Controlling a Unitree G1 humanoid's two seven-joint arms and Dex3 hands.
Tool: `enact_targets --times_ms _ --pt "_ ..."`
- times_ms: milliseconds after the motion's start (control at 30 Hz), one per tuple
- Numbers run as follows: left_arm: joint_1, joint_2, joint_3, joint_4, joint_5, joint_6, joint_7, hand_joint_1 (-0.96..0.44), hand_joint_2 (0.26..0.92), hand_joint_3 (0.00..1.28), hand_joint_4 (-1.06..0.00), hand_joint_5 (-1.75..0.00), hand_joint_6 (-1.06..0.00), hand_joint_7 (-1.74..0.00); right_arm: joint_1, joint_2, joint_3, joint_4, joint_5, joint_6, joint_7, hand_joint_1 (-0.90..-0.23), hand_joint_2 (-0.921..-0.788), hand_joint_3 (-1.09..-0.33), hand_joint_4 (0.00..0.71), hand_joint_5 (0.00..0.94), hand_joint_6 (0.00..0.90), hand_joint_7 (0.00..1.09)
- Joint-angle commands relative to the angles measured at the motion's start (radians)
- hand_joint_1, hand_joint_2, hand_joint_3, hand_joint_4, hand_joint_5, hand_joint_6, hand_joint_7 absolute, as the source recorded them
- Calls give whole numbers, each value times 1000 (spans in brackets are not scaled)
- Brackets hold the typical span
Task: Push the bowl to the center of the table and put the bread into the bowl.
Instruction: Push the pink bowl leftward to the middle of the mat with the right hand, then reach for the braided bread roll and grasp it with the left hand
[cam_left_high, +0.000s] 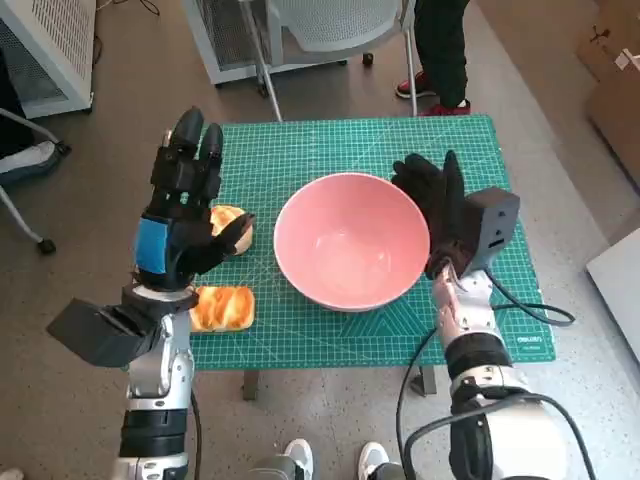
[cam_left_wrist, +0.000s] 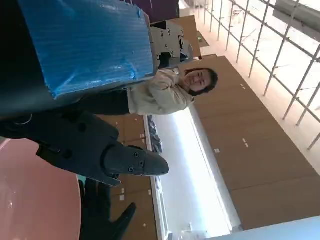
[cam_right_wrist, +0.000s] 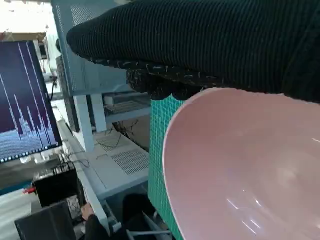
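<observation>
The head camera looks steeply down on the worktop (cam_left_high: 400, 150); both wrist cameras sit close behind their robot hands, apparently turned sideways, sharing the pink bowl (cam_left_high: 350, 240)

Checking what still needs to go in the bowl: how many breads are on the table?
2. One bread lies partly behind the left hand; the other sits near the table's front-left edge. Neither is in the bowl.

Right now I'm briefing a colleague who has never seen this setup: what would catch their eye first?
The large pink bowl, empty, sits near the middle of the green cutting mat. The right hand in its black glove rests against the bowl's far right rim. Left of the bowl, the blue-taped left hand hovers open above two golden pieces of bread at the mat's left edge.
</observation>
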Motion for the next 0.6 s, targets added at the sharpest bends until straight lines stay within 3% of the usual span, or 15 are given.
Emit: enact_targets --times_ms 33,300,600 --pt "15 8 4 -14 12 -17 3 -489 896 161 1 1 1 -288 6 -29 2 -8 -9 -11 18 -376 -921 -614 301 5 375 2" --pt "24 18 14 -10 8 -30 -4 -491 903 147 1 1 1 -285 1 -80 -27 -58 31 -107 78 -365 -921 -591 288 1 366 1" --pt "53 29 25 -39 4 -40 -6 -490 914 133 1 1 1 -286 30 -128 -63 -155 91 -321 207 -382 -921 -557 258 0 358 1"
